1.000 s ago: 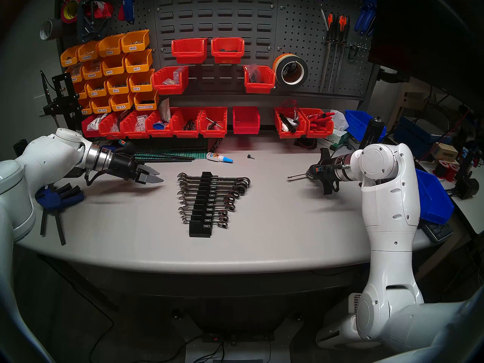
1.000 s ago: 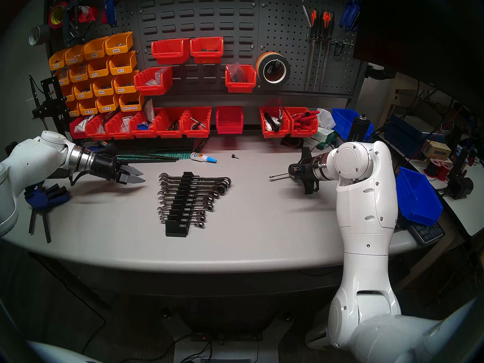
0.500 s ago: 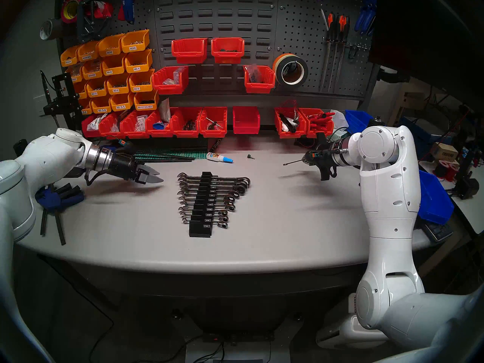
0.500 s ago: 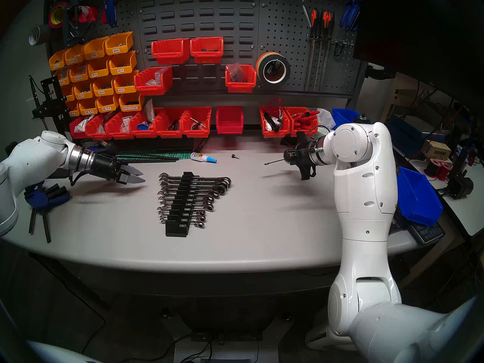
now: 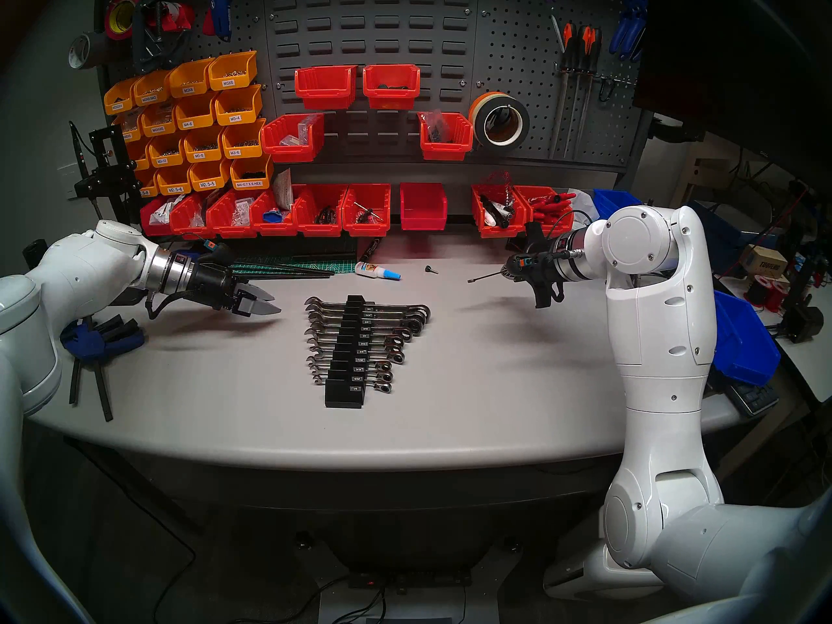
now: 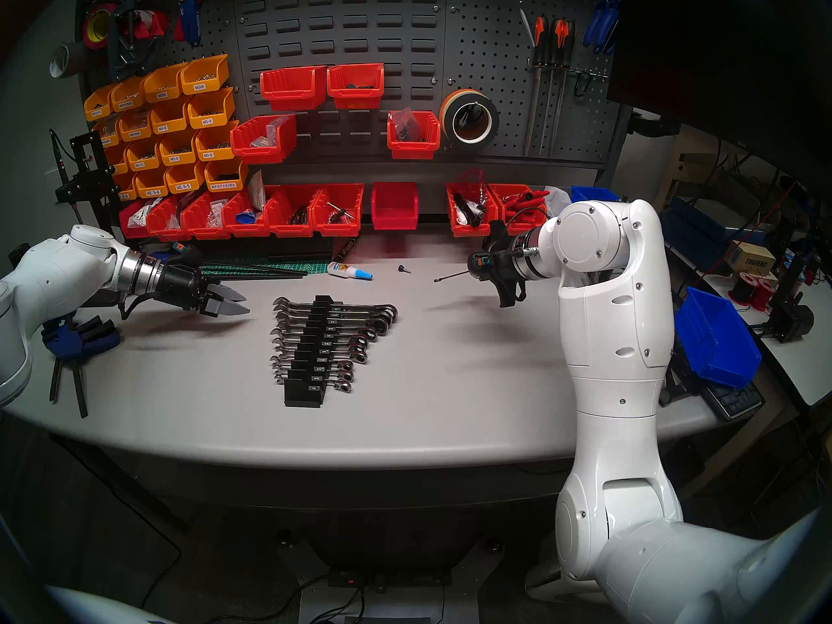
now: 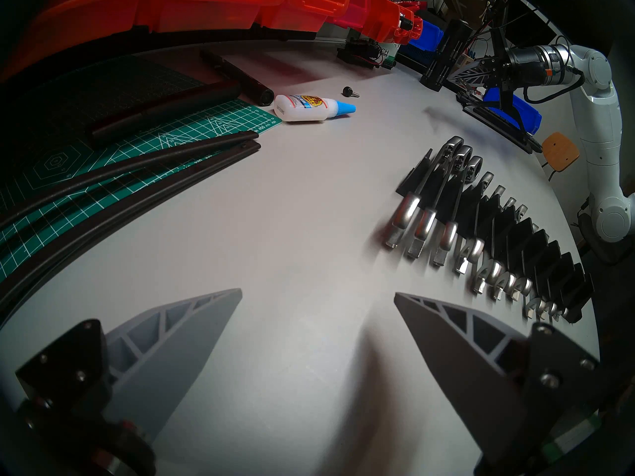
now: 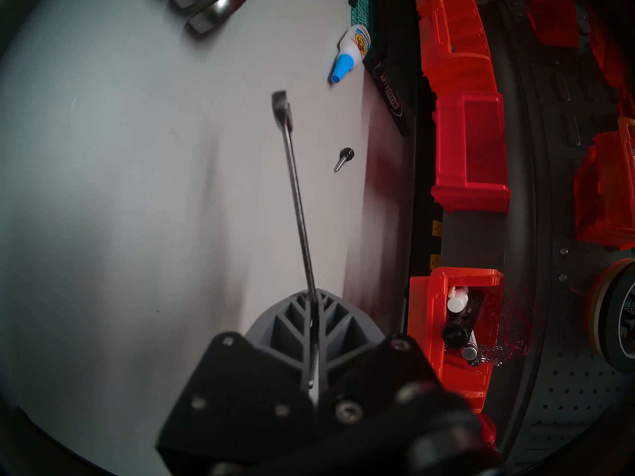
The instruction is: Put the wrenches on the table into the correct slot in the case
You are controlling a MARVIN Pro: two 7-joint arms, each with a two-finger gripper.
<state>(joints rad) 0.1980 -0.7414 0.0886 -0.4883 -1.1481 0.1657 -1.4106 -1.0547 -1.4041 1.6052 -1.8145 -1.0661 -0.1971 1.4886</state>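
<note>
Wrench (image 8: 298, 204) rear end hidden between fingers (image 8: 285, 324).

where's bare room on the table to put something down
Bare: the wide front strip of the table before the black rack, and the stretch between rack and right tool. Crowded: the back edge by the glue bottle, green mat and red bins.

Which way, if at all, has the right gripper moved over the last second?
Yes. The right gripper, shut on the slim wrench, has moved left and up in the head view, from beside the blue bin toward the black wrench rack.
</note>
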